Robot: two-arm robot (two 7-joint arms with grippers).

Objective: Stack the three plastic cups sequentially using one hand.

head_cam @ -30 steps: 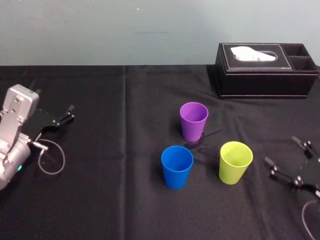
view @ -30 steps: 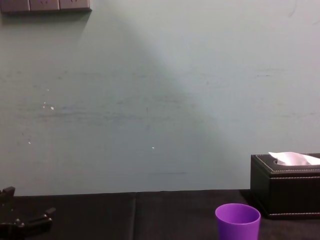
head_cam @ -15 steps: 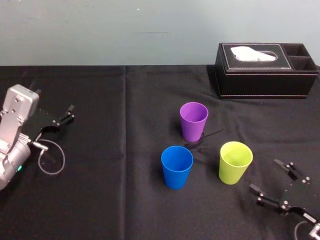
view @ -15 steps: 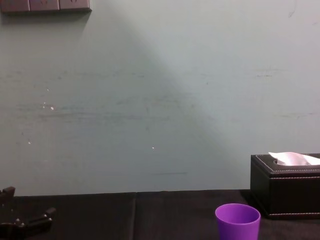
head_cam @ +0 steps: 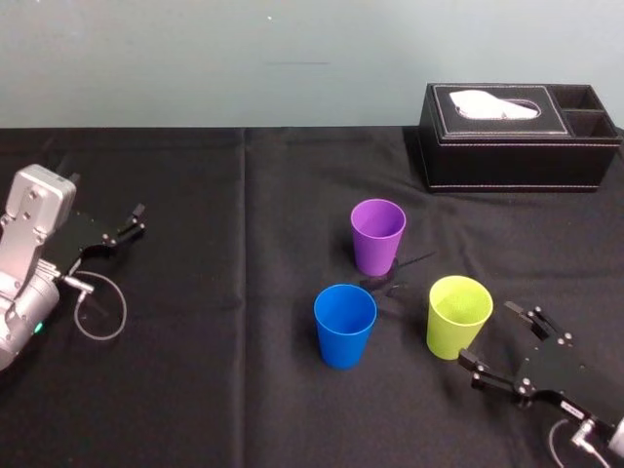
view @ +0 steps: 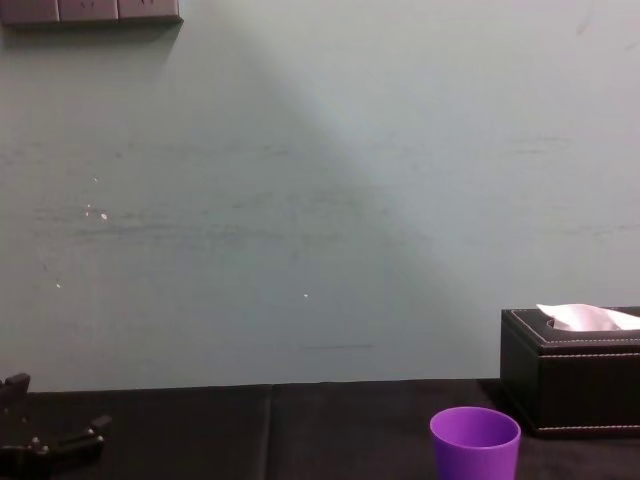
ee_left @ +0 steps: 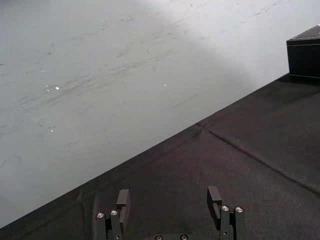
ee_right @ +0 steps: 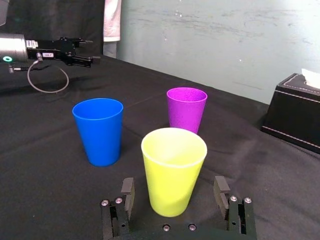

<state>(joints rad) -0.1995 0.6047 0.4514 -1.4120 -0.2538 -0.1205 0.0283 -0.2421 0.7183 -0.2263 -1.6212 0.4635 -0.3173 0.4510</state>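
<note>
The smooth, tapered yellow-green plastic cup (head_cam: 459, 317) (ee_right: 174, 170) stands upright, mouth up, on the black-clothed tabletop (head_cam: 244, 390), and from my seat it is the front right one of the group. The tapered blue plastic cup (head_cam: 345, 325) (ee_right: 98, 130) stands near it on the left. The tapered purple plastic cup (head_cam: 377, 237) (ee_right: 186, 109) (view: 475, 445) stands farther back, roughly between the two. None of them touches another, and none is nested. My right tool (head_cam: 489, 331) (ee_right: 173, 182), black with jointed fingers, sits low over the tabletop just beside the yellow-green cup, on its right and near side. Its fingers are spread wide and grip nothing. On the right wrist camera the cup stands just ahead of the gap, centred between the fingertips, with dark cloth showing on either side. My left tool (head_cam: 135, 220) (ee_left: 168, 192) lies parked far to the left, well apart from the cups, fingers parted around nothing. A black leather-look rectangular tissue box (head_cam: 517, 136) (ee_right: 295, 120) (view: 570, 375) sits at the back right with white tissue poking from its top.
</note>
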